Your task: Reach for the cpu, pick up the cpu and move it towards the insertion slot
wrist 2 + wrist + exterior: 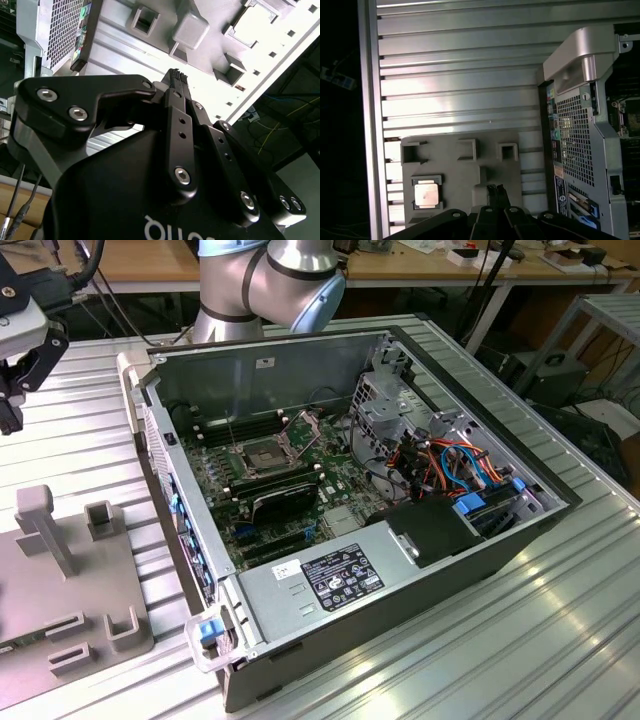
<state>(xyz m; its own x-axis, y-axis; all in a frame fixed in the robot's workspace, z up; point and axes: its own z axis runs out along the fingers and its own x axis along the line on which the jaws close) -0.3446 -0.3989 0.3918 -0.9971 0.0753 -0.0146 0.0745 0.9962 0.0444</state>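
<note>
The cpu (426, 194), a pale silvery square chip, lies in a square pocket of the grey fixture plate (470, 172) in the first wrist view. My gripper (495, 191) hangs above the same plate, a short way to the side of the chip and not touching it. Its black fingertips (176, 76) are pressed together with nothing between them. In the exterior view the gripper (12, 405) is at the far left, above the ribbed table. The insertion slot (262, 455), a silver-framed socket with a dark centre and its bracket raised, sits on the green motherboard inside the open computer case.
The open computer case (400, 570) lies on the ribbed aluminium table, to the exterior view's right of the fixture plate (40, 570). Grey posts and pockets (45, 525) stand up from the plate. The case's perforated rear panel (575, 135) faces the plate. Cables and drive cages crowd the case's right side.
</note>
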